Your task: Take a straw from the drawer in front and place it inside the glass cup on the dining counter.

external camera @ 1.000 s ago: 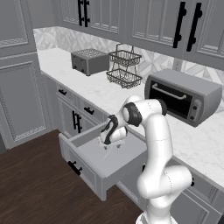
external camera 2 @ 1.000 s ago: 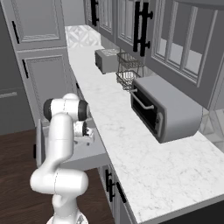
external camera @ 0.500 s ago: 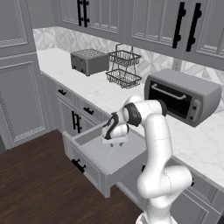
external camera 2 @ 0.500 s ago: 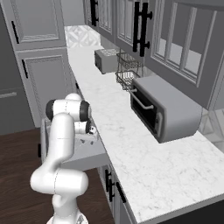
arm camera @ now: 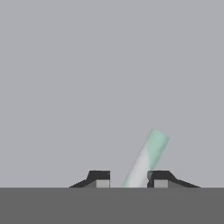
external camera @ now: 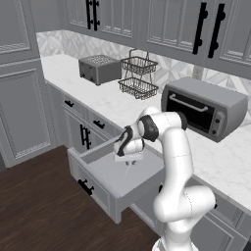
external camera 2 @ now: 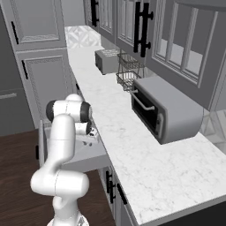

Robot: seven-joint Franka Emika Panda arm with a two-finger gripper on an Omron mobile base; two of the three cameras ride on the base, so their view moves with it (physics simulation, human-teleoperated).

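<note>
Reaching down into the wide grey drawer [external camera: 122, 179], narrowing dark fingers [arm camera: 99, 178] are flanking the pale green-tipped straw [arm camera: 146, 158], which is leaning against one finger, grip unconfirmed.

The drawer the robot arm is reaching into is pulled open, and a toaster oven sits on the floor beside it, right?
Not the floor. The toaster oven sits on the white worktop, as the left base view shows. The drawer is indeed open, with the gripper down inside it.
</note>
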